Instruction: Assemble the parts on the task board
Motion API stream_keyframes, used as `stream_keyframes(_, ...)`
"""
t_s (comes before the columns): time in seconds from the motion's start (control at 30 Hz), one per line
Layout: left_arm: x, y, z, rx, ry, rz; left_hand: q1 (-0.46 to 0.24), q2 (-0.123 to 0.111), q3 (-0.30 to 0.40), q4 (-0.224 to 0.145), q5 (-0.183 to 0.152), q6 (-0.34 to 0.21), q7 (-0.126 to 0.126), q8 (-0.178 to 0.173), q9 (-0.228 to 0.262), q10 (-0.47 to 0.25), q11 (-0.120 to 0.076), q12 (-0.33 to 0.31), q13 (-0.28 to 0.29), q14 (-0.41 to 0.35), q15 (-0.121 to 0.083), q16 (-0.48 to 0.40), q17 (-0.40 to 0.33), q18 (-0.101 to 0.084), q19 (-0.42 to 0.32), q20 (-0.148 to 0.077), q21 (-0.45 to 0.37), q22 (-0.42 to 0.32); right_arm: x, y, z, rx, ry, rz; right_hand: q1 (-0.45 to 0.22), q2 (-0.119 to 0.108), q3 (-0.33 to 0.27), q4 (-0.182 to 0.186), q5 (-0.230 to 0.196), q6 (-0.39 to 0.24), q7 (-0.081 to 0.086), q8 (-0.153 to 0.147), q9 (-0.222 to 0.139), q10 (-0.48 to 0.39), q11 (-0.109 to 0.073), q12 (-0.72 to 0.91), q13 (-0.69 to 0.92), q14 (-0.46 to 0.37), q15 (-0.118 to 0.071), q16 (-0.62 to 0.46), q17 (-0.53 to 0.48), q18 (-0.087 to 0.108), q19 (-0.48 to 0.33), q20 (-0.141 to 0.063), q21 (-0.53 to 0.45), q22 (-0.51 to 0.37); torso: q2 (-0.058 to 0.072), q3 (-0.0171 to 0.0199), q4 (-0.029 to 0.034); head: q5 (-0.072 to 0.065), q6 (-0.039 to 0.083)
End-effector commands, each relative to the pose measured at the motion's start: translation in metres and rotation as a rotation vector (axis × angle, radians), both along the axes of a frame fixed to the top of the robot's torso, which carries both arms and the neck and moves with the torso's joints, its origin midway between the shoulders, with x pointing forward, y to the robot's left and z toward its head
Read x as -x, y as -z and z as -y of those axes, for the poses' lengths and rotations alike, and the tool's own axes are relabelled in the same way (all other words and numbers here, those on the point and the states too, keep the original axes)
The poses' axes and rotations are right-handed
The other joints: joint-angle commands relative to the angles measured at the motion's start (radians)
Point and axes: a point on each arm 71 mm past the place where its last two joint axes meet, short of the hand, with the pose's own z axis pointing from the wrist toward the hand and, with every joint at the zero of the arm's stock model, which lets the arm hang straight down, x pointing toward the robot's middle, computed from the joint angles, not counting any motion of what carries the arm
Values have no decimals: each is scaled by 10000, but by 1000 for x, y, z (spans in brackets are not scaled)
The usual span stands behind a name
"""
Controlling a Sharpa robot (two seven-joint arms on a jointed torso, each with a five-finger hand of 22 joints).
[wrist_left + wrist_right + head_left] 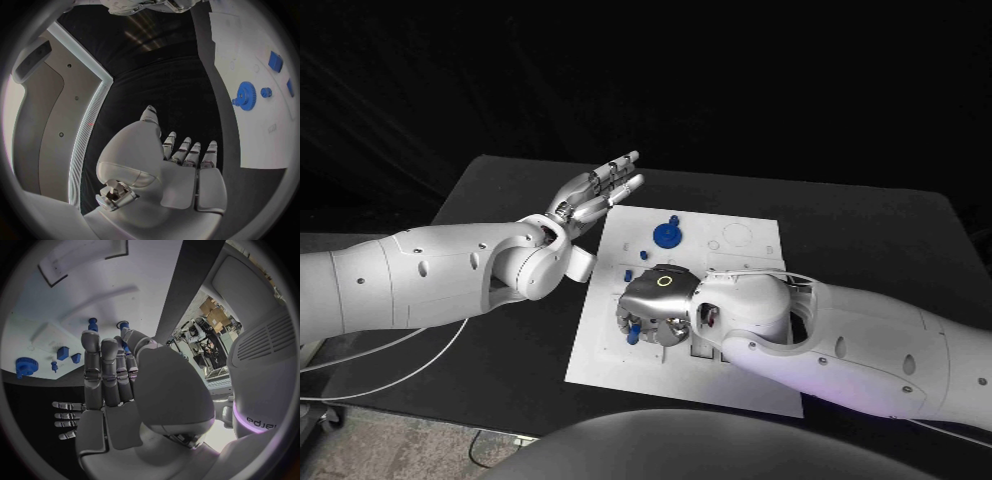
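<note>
Left hand (596, 188) flat, fingers (187, 152) spread, holding nothing, off task board (733, 375). Right hand (661, 300) over board, fingers (103, 370) pressed together by blue peg (123, 326); grip unclear.

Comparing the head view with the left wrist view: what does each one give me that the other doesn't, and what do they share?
Head view alone: the right hand low over the near part of the task board, with a small blue part at its fingers; whether it grips that part I cannot tell. It also shows the black table.

Left wrist view alone: the palm of the left hand close up, fingers straight and apart, holding nothing.

Both: the left hand open beside the board, the board's white face, and the blue gear on it.
</note>
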Motion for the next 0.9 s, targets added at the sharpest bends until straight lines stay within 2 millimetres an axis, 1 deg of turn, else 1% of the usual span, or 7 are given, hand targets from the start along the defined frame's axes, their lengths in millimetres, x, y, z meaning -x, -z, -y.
stream_keyframes(0.03,0,-1,3,147,201,-23,68,77,-76,13,32,-5,79,30,13,-71,18,43,8,-28,-28,5,7,158,38,20,54,15,2,3,0,261,-77,83,11,118,20,-25,54,18,48,-65,2,-4,46,-66,-12,-97,7,-48,-23,68,-77,-21,-65,517,0,-4,-3,-6,0)
stream_keyframes(0.2,0,0,3,146,222,-53,74,99,-91,16,27,-5,103,29,13,-70,38,63,11,-21,-11,10,11,159,46,23,59,28,2,2,1,266,-55,90,-4,115,28,-35,45,18,45,-74,7,-12,50,-97,-19,-141,13,-100,-73,77,-116,-21,-122,505,-5,0,0,1,0)
stream_keyframes(0.37,0,0,3,142,237,-80,77,112,-101,16,25,-7,113,28,12,-71,53,66,11,-20,-1,12,11,160,51,24,62,37,1,3,3,372,-12,75,-29,110,34,-43,30,17,44,-84,14,-14,58,-131,-26,-214,21,-183,-152,89,-180,-16,-225,484,-14,-11,1,0,0)
stream_keyframes(0.5,0,0,3,137,243,-101,79,126,-113,17,24,-9,124,27,12,-70,72,78,12,-17,12,14,13,160,55,26,64,42,1,4,3,428,-6,61,-35,111,42,-51,27,16,42,-90,17,-14,59,-148,-30,-236,25,-202,-165,93,-205,-15,-249,478,-7,-5,-5,11,0)
stream_keyframes(0.63,0,0,3,139,267,-130,81,138,-124,17,23,-8,133,27,12,-70,89,82,13,-14,26,17,14,161,62,27,67,53,1,4,3,464,-4,53,-33,113,51,-63,28,14,40,-96,19,-14,58,-163,-32,-253,26,-216,-175,95,-222,-16,-260,476,-6,-6,5,10,0)
stream_keyframes(0.9,0,1,3,130,277,-166,89,162,-150,16,22,-8,152,27,12,-70,122,100,14,-3,64,26,19,160,74,29,74,72,1,4,4,530,1,17,-65,103,61,-84,-5,-3,46,-122,26,-23,69,-221,-44,-285,31,-240,-188,93,-263,-10,-254,476,-10,-9,-8,15,0)
